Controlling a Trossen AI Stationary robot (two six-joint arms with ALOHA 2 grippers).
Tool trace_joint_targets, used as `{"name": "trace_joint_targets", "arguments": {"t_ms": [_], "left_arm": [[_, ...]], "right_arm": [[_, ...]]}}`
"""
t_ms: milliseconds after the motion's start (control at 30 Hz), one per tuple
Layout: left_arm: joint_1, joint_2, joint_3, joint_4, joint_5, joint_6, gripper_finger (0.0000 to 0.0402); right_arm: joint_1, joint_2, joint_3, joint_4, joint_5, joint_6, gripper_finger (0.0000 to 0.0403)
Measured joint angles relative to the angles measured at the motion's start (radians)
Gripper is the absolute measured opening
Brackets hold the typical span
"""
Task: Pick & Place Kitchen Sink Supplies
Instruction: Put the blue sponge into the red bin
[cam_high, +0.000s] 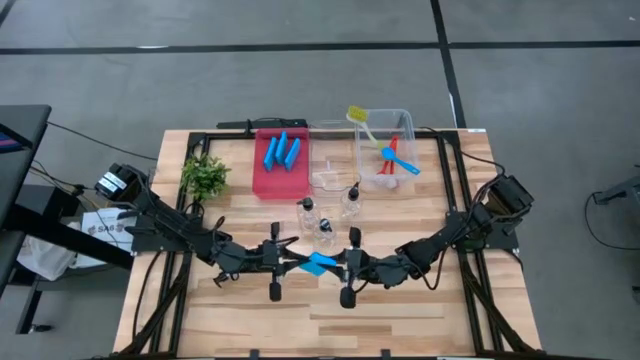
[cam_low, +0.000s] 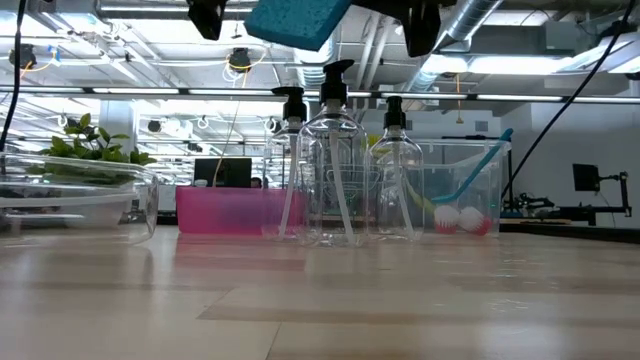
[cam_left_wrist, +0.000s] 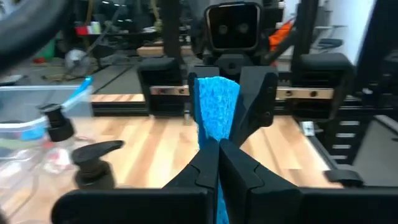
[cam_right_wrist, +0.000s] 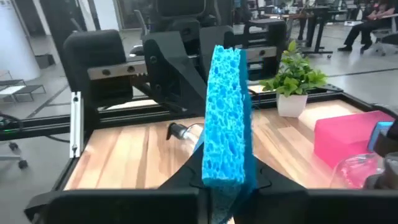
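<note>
The blue sponge (cam_high: 320, 263) hangs above the wooden table (cam_high: 400, 310), on the near side of the three clear pump bottles (cam_high: 327, 218), pinched from both ends. The left gripper (cam_high: 291, 259) clamps one end between its fingers (cam_left_wrist: 202, 171); the right gripper (cam_high: 343, 265) clamps the opposite end. The sponge stands on edge between each pair of fingers, well clear of the red tray (cam_high: 262, 178) beyond the bottles.

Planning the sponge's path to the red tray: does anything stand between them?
Yes. Both grippers, left and right, hold the sponge up near the table's front. Three pump bottles stand between it and the red tray.
</note>
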Motion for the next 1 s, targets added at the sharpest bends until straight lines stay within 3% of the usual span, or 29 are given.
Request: {"name": "trace_joint_targets", "arguments": {"t_ms": [133,433,633,1000], "left_arm": [[0.004,-0.009,0.0,-0.003,0.047,-0.054,0.0024],[0.008,-0.088,0.0,-0.129,0.283,-0.24,0.0105],[0.013,-0.097,0.0,-0.165,0.273,-0.26,0.0132],[0.016,-0.097,0.0,-0.178,0.242,-0.266,0.013]], "right_arm": [[0.0,0.0,-0.001,0.011,-0.01,-0.005,0.0012],[0.003,0.0,0.0,0.04,-0.024,-0.011,0.0008],[0.003,0.0,0.0,0.048,-0.056,-0.01,0.0008],[0.004,0.0,0.0,0.046,-0.119,-0.01,0.0008]]}}
